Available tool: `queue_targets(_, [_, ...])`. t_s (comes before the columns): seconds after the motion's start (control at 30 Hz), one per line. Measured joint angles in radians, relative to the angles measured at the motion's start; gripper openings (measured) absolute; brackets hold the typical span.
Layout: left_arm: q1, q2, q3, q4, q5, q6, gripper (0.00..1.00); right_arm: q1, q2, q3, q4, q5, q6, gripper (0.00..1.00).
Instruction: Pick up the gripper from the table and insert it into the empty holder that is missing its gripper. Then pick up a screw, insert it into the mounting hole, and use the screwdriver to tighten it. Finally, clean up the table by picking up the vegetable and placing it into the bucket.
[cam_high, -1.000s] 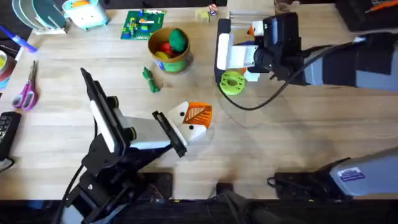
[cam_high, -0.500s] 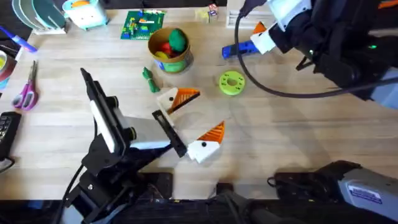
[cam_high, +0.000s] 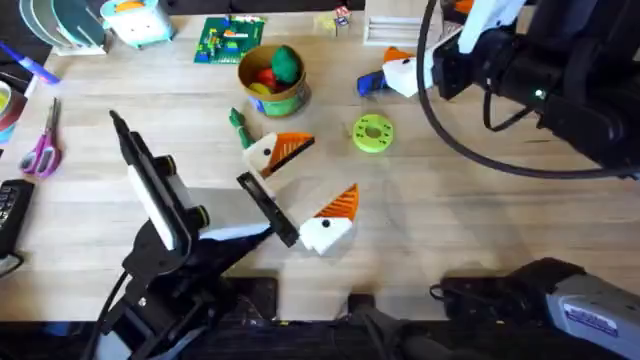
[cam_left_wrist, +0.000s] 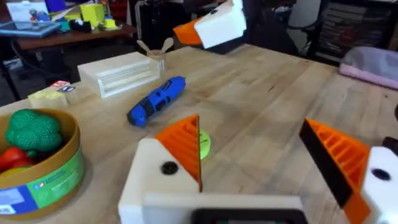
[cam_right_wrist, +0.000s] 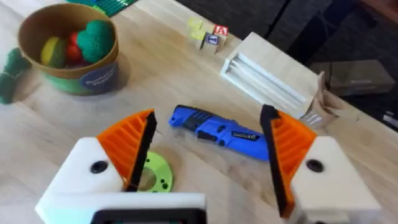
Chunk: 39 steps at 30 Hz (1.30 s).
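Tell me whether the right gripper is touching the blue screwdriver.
Apart. The right wrist view shows the right gripper open above the screwdriver, which lies flat on the table with wood visible between it and the left orange pad.

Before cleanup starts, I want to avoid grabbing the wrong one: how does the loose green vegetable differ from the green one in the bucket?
The loose vegetable is slim and elongated; the green one in the bucket is rounder and bumpy. The loose vegetable lies flat beside the bucket; the green one in the bucket sits inside, among red and yellow pieces. Both are green toy vegetables.
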Motion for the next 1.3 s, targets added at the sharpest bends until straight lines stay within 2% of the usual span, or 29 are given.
queue_targets(0.07, [0.000,0.000,0.032,-0.061,-0.025,0.001,0.991,0.002,0.000,0.000,-0.001,-0.030,0.015,0.991])
queue_targets(0.13, [0.000,0.001,0.096,-0.168,-0.065,0.003,0.991,0.002,0.000,0.000,0.000,-0.048,0.042,0.991])
queue_targets(0.3, [0.000,0.081,0.379,-0.479,-0.227,-0.001,0.991,0.004,0.000,0.000,-0.001,-0.071,0.165,0.991])
queue_targets(0.4, [0.000,0.197,0.579,-0.658,-0.352,-0.013,0.991,0.004,0.000,0.000,0.000,-0.079,0.242,0.991])
queue_targets(0.53, [0.000,0.378,0.827,-0.908,-0.483,-0.020,0.991,0.004,0.000,0.000,-0.001,-0.083,0.302,0.991])
queue_targets(0.7, [0.000,0.587,1.044,-1.152,-0.573,-0.027,0.990,0.004,0.000,0.000,0.000,-0.083,0.330,0.992])
queue_targets(0.83, [0.016,0.712,1.113,-1.198,-0.584,-0.083,0.990,0.004,0.000,0.000,-0.001,-0.086,0.340,0.991])
queue_targets(1.07, [0.037,0.841,1.123,-1.244,-0.602,-0.161,0.991,0.004,0.000,0.000,-0.001,-0.086,0.344,0.991])
queue_targets(1.17, [0.099,0.872,1.123,-1.243,-0.609,-0.240,0.991,0.004,0.000,0.000,-0.001,-0.086,0.347,0.991])
queue_targets(1.3, [0.236,0.916,1.113,-1.205,-0.601,-0.325,0.991,0.004,0.000,0.000,-0.002,-0.086,0.347,0.991])
